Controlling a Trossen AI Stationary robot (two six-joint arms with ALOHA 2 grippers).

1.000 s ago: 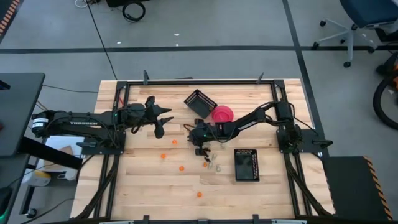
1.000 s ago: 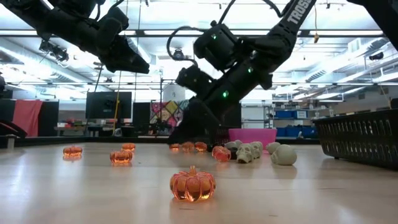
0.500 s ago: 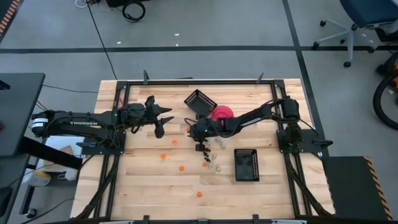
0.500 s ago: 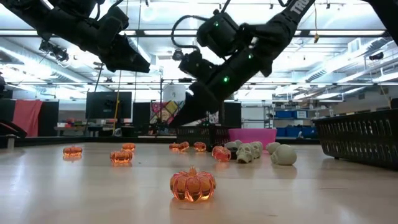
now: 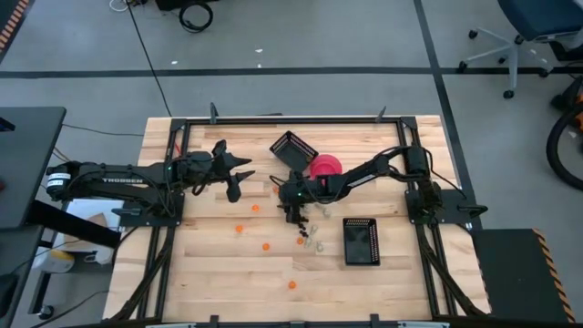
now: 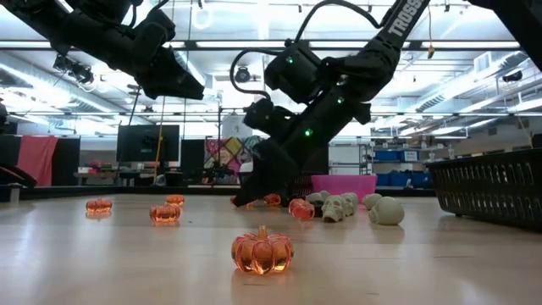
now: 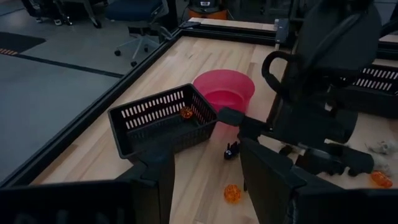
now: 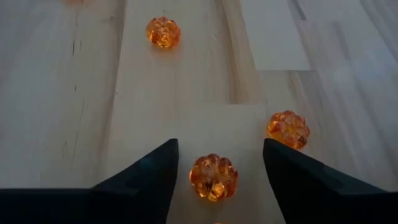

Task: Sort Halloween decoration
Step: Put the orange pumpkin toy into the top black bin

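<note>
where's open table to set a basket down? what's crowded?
Free: the near edge strip below the lone orange pumpkin, and the left-front area beside the left arm's frame. Crowded: centre, where the right claw hangs over scattered trinkets, between the pink bowl and the flat basket.

A robotics lab: framed wooden workbench (image 5: pixel 228 273), monitors (image 6: pixel 148 142), storage shelving (image 6: pixel 398 165).

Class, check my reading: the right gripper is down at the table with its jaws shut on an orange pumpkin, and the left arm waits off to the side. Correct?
Not quite. The right gripper is open, not shut on anything: the right wrist view shows the orange pumpkin lying on the table between its spread fingers, ungripped. The rest holds: the left gripper waits to the side.
</note>
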